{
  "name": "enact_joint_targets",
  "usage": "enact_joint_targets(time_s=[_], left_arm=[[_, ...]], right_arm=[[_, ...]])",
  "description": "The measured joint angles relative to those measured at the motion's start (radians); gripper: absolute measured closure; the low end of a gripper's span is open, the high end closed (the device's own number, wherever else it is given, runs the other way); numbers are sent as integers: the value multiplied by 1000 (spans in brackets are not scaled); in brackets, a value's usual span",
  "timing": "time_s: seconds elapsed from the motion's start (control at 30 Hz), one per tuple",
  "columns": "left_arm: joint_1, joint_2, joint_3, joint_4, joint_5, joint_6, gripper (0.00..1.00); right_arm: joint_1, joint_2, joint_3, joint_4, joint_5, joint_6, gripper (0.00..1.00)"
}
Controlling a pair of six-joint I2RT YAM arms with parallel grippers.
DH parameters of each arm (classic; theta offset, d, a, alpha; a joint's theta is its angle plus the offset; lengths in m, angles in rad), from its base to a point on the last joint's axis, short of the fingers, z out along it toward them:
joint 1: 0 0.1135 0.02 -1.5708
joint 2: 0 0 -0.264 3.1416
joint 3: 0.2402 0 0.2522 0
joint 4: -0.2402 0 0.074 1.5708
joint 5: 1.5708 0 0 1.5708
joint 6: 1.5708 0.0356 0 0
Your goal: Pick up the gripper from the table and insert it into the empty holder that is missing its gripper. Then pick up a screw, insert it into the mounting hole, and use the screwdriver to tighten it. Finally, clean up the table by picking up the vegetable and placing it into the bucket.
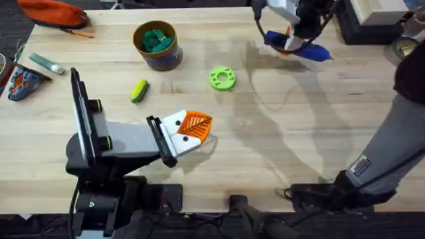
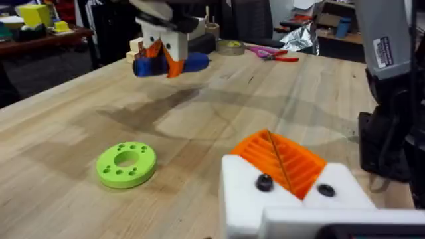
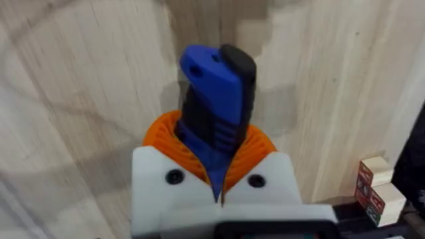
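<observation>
My right gripper [image 1: 291, 33] is at the table's far right, shut on the blue screwdriver [image 1: 302, 48], which it holds a little above the wood. The right wrist view has the screwdriver [image 3: 214, 99] clamped between the orange pads [image 3: 255, 149]. My left gripper [image 1: 198, 126] rests low near the table's middle, its orange ribbed finger pieces [image 2: 282, 159] pressed together in their white holder blocks [image 2: 246, 199], shut on nothing. A dark screw head [image 2: 264, 182] shows on each block. The yellow vegetable [image 1: 138, 91] lies left of centre. The bucket [image 1: 158, 46] stands behind it with green pieces inside.
A green ring disc [image 1: 222, 78] lies between the two grippers. A grey-green marker [image 1: 46, 63] and an orange pouch [image 1: 53, 12] sit at the far left. A tape roll [image 1: 405, 48] and dark boxes [image 1: 372, 20] crowd the far right corner.
</observation>
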Motion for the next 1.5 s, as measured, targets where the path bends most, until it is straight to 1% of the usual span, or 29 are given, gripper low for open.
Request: enact_joint_targets(time_s=[0.33,0.63,0.8,0.83,0.87,0.93,1.07,1.1,1.17,1.5], left_arm=[[0,0,0,0,0,0,986],[0,0,0,0,0,0,986],[0,0,0,0,0,0,986],[0,0,0,0,0,0,986],[0,0,0,0,0,0,986],[0,0,0,0,0,0,986],[0,0,0,0,0,0,986],[0,0,0,0,0,0,986],[0,0,0,0,0,0,986],[0,0,0,0,0,0,986]], right_arm=[[-22,69,0,-15,56,-69,994],[-20,175,0,-13,70,-88,994],[-16,184,0,-13,82,-88,993],[-16,184,0,-14,82,-86,960],[-16,184,0,-19,82,-85,880],[-16,183,0,-17,83,-80,651],[-16,182,1,0,85,-72,83],[-16,182,1,0,85,-72,26],[-16,182,1,-1,85,-68,10],[-16,163,1,-3,86,-40,8]])
